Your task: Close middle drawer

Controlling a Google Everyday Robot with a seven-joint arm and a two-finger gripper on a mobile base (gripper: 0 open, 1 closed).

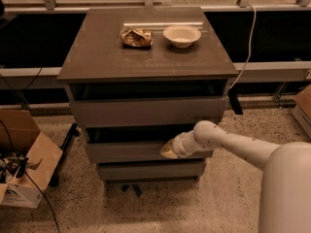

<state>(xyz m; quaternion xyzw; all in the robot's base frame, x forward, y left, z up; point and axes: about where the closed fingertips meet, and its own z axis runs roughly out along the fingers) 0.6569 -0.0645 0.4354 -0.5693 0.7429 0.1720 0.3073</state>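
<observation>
No legible text or label anywhere, nor on the gripper (168, 151) at the middle drawer (124, 152) front
</observation>
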